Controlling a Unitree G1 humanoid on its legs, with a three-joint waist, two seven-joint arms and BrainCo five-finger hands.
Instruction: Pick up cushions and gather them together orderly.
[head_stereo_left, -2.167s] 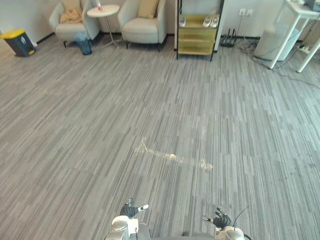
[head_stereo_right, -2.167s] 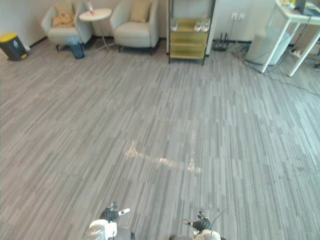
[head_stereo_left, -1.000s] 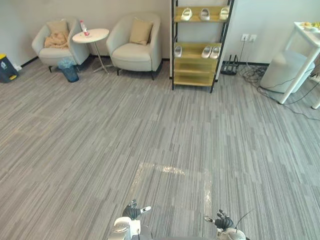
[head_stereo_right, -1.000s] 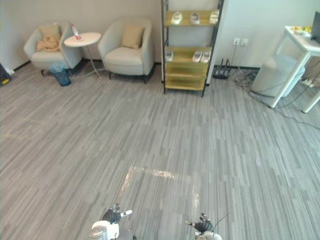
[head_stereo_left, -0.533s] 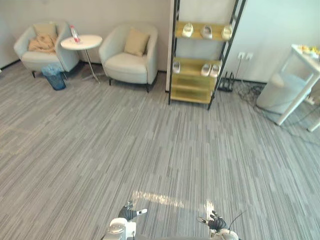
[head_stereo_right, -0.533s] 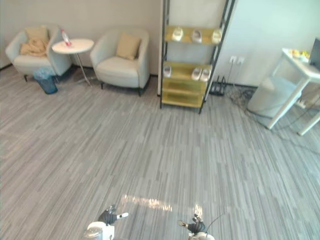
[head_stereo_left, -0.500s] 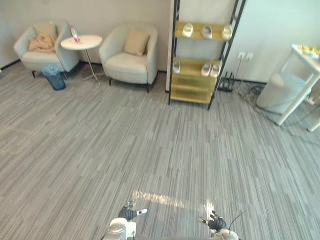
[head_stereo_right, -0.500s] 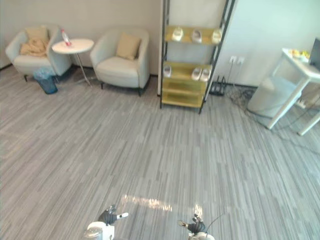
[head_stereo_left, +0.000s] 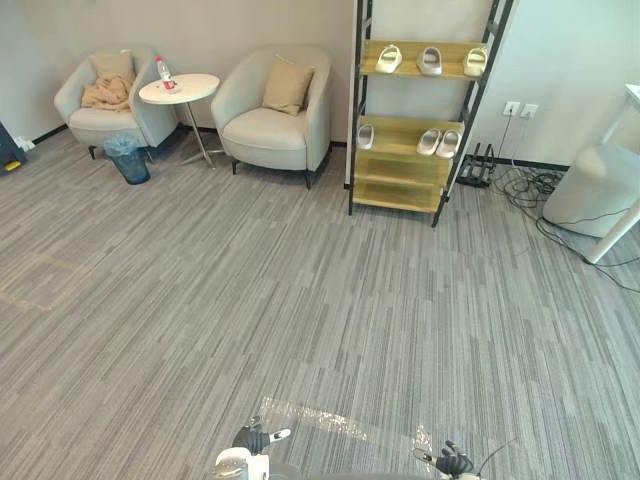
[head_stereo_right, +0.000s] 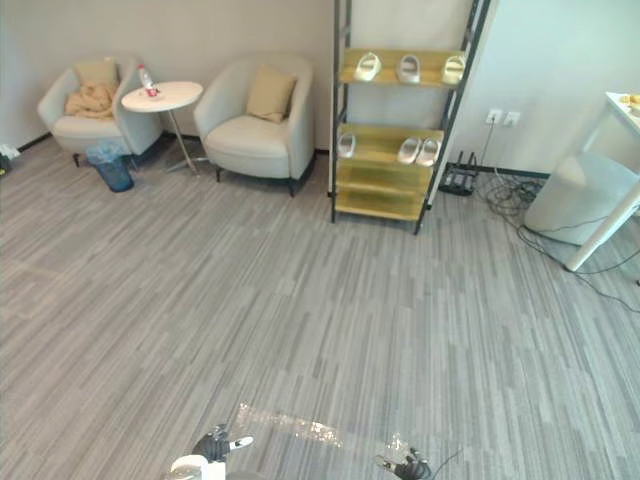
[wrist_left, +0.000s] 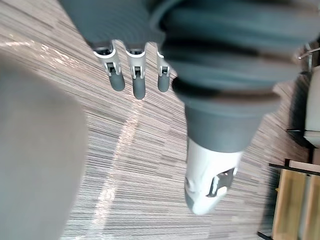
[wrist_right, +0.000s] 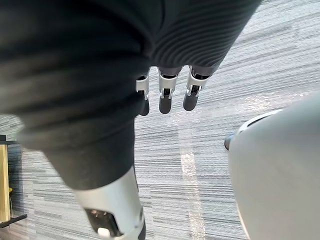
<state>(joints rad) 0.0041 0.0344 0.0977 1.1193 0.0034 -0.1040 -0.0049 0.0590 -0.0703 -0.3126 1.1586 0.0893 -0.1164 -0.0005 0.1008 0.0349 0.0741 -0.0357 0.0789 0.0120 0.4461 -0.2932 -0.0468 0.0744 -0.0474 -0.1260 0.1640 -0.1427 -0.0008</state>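
Observation:
A tan square cushion (head_stereo_left: 286, 86) leans upright against the back of the right-hand cream armchair (head_stereo_left: 270, 130) at the far wall. Another tan cushion (head_stereo_left: 113, 67) stands in the left armchair (head_stereo_left: 95, 118), with a crumpled tan cloth (head_stereo_left: 103, 93) on the seat before it. Both hands hang low at the near edge, far from the chairs: my left hand (head_stereo_left: 255, 438) and my right hand (head_stereo_left: 452, 462). The left wrist view has its fingers (wrist_left: 132, 70) straight over bare carpet. In the right wrist view the fingers (wrist_right: 167, 92) are straight too, and nothing is held.
A round white side table (head_stereo_left: 180, 89) with a bottle stands between the armchairs, a blue bin (head_stereo_left: 128, 160) beside it. A wooden shoe rack (head_stereo_left: 412, 125) holds several slippers. Cables (head_stereo_left: 525, 185) and a white unit (head_stereo_left: 598, 188) lie at the right. Grey carpet (head_stereo_left: 300, 300) stretches between.
The camera has moved closer to the far wall, so the wall, armchairs and shoe rack sit lower and look larger in the picture. Both hands hang as before.

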